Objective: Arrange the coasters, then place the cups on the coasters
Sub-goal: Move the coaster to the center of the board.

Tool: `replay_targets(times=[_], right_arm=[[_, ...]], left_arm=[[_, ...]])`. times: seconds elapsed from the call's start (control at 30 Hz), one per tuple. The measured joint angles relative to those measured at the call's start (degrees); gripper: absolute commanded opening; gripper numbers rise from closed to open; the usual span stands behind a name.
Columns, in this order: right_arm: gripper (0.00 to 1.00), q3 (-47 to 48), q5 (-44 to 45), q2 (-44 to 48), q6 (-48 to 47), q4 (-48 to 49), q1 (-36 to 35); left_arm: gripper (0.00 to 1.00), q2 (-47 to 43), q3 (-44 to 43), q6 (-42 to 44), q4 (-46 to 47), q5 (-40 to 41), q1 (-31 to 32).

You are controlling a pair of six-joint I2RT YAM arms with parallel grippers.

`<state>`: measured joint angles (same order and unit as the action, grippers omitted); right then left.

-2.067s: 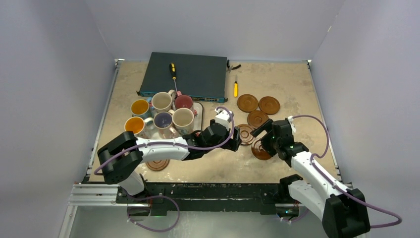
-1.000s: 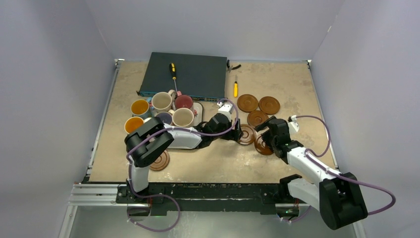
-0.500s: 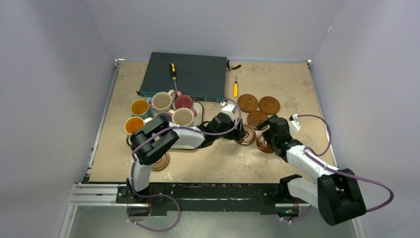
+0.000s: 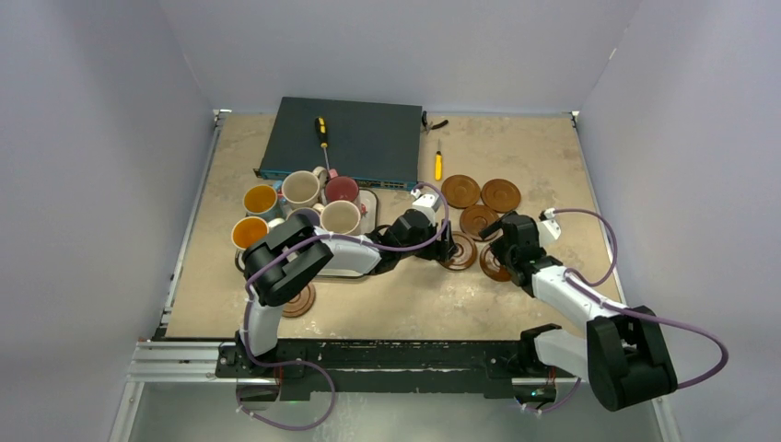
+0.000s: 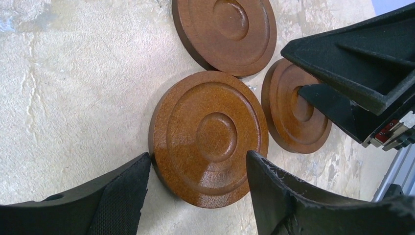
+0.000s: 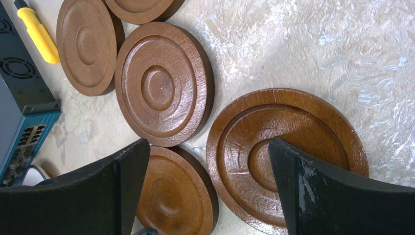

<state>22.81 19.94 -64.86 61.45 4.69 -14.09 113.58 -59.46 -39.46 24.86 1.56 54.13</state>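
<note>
Two open grippers: left gripper (image 5: 198, 164) straddles a round dark-brown grooved wooden coaster (image 5: 208, 137); right gripper (image 6: 208, 147) hangs over a second coaster (image 6: 288, 142). Likely stiff, light, smooth discs; pinch opposite rims.

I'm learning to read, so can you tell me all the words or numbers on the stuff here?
Nothing here can be read.
Front strip of the blue box: any marks are too small to read.
The small red tag at the left wrist view's right edge: too blurred.
The coasters and mugs: no writing shows.
</note>
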Motion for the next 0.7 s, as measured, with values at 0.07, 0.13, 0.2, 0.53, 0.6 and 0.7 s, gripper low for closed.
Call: replay_targets(times=[0.07,0.13,0.2,0.53,0.6,0.7], right_arm=[[0.95,0.1,0.0,-0.2,-0.2,0.3,0.0],[0.95,0.1,-0.1,-0.4,-0.5,0.6,0.1],[0.95,0.1,-0.2,-0.6,-0.9,0.9,0.2],[0.95,0.1,-1.4,-0.9,-2.5,1.9,0.4],[0.95,0.1,-1.4,-1.0,-2.7,2.1,0.4],[0.95,0.1,-1.4,-1.1,-3.0,2.2,0.5]], left_arm=[[0.67,0.0,0.0,0.0,0.0,-0.1,0.1],[0.67,0.0,0.0,0.0,0.1,-0.1,0.2],[0.67,0.1,0.0,0.0,0.3,-0.1,0.4],[0.67,0.2,0.0,0.0,0.4,-0.3,1.2],[0.66,0.2,0.0,0.0,0.4,-0.3,1.2],[0.66,0.2,-0.1,0.0,0.3,-0.4,1.2]])
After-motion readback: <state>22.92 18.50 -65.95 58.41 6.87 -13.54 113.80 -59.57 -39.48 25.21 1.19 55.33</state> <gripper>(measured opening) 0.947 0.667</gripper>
